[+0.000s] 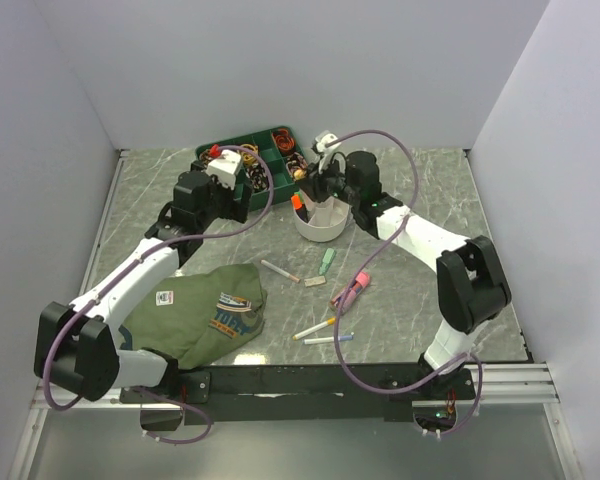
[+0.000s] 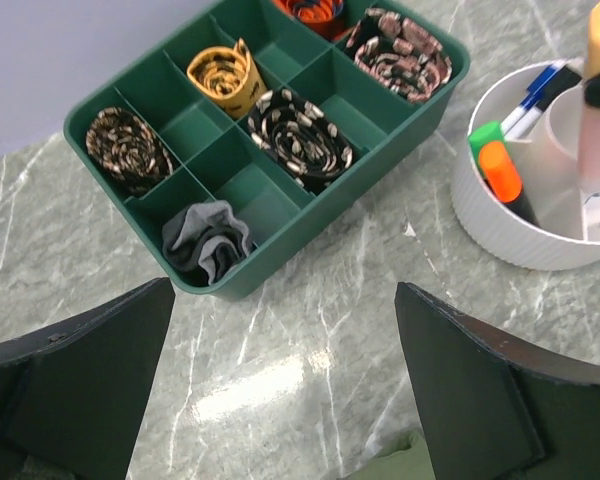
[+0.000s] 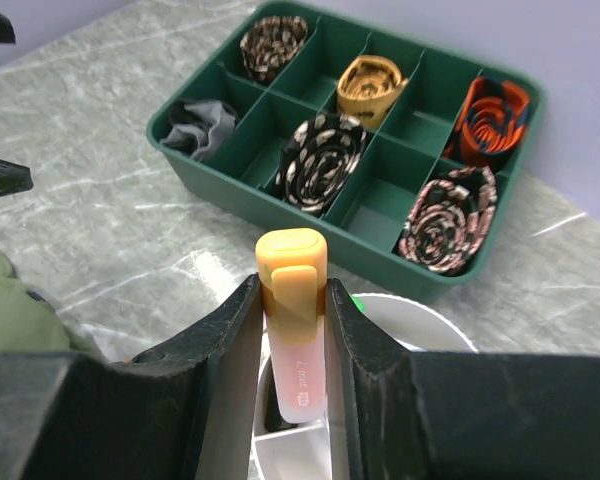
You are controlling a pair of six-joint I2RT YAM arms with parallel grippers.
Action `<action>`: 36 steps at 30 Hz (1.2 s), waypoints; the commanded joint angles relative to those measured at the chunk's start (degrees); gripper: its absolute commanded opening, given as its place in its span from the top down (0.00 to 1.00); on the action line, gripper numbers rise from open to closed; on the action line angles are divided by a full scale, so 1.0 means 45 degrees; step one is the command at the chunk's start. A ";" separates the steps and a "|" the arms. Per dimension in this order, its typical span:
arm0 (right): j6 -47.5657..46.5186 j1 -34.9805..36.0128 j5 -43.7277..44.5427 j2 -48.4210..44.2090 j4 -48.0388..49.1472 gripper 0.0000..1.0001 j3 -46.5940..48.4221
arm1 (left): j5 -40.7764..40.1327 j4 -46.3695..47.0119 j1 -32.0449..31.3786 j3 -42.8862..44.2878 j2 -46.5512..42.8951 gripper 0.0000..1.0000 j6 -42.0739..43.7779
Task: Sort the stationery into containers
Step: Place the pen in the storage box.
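Snugly in right gripper point(image 3: 292, 300): orange-capped highlighter point(image 3: 293, 262).

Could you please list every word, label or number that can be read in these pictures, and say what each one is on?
Nothing reads clearly.
On the orange-capped highlighter: faint print on its barrel, too blurred.
On the green shirt: printed graphic and a label, too small.

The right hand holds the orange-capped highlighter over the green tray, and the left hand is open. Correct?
No. The right wrist view shows the right hand holding the highlighter over the white cup, not the green tray. The left hand is open.
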 commanded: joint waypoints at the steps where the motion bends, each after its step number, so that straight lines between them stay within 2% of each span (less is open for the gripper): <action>1: 0.0191 0.0356 0.0046 0.0662 0.1308 1.00 0.0421 | -0.0318 0.0267 -0.0048 0.0214 0.0294 0.01 0.0009; 20: -0.0785 0.0552 0.1041 0.1738 0.0605 1.00 0.0403 | -0.0553 0.0443 -0.0067 -0.0059 0.0022 0.01 0.0067; 21: -0.0824 0.0552 0.1041 0.1661 0.0488 0.98 0.0325 | -0.0553 0.0463 -0.0068 -0.0156 -0.0037 0.01 0.0067; 22: -0.0844 0.0572 0.1061 0.1563 0.0410 0.83 0.0304 | -0.0553 0.0463 -0.0068 -0.0195 -0.0134 0.00 0.0067; 24: -0.0844 0.0552 0.1158 0.1407 0.0118 0.75 0.0207 | -0.0553 0.0502 -0.0087 -0.0370 -0.0271 0.01 0.0067; 25: -0.0825 0.0572 0.1313 0.1213 0.0058 0.63 0.0168 | -0.0495 0.0521 -0.0087 -0.0410 -0.0446 0.00 0.0067; 28: -0.0824 0.0572 0.1373 0.0492 -0.0176 0.49 -0.0105 | -0.0397 0.0638 -0.0107 -0.0644 -0.0719 0.01 0.0028; 31: -0.1018 0.0669 0.1334 -0.0445 -0.0644 0.44 -0.0320 | -0.0047 0.0775 -0.0126 -0.1034 -0.1070 0.01 0.0242; 36: -0.1039 0.0903 0.1451 -0.2202 -0.1503 0.41 -0.0945 | 0.0969 0.1398 -0.0204 -0.2554 -0.1929 0.01 0.1706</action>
